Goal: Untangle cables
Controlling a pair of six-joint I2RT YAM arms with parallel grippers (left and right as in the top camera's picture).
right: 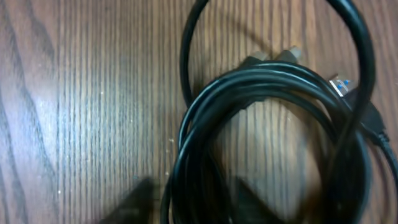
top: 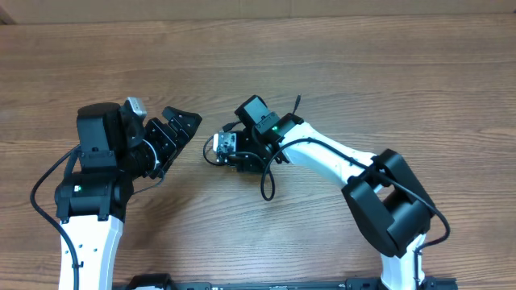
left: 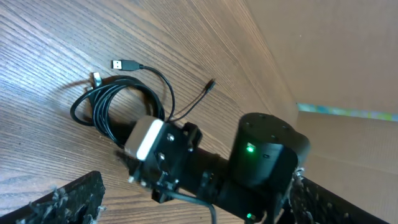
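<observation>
1 coiled bundle of black cables (right: 267, 78) lies mid-desk (top: 322, 64), 3 plug ends (left: 118, 64) showing. The left gripper's (top: 187, 138) 2 fingers are released. The right gripper (top: 211, 153) is down over the bundle, and its grip cannot be told.

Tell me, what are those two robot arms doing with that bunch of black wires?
They are working on untangling a coil of thin black cables lying on the wooden table. The right pincer is down right over the coil, though I cannot tell if it has pinched a strand. The left pincer hangs open beside it, holding nothing. The cables are looped together, with a USB plug sticking out.
</observation>
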